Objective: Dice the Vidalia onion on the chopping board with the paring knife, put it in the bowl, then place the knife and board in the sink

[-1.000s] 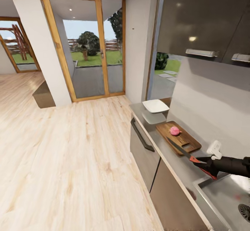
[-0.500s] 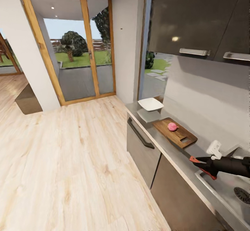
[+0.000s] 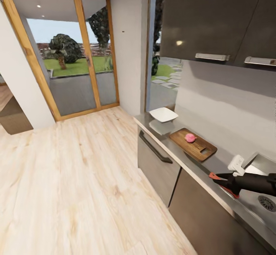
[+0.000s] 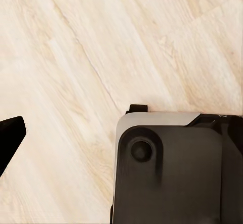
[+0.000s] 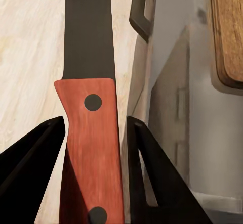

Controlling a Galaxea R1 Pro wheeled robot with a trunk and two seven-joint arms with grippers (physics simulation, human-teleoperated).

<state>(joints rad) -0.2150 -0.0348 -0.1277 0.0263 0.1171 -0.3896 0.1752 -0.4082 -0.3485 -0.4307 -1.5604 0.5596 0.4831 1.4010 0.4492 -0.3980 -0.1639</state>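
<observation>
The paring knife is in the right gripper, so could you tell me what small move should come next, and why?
Probably carry the paring knife in the right gripper toward the chopping board: the Vidalia onion sits there whole, away from the blade.

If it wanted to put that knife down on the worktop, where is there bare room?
A bare strip of countertop lies between the chopping board and the sink, beside the right gripper holding the paring knife. The far end is crowded: the bowl sits close to the board, which carries the Vidalia onion.
</observation>
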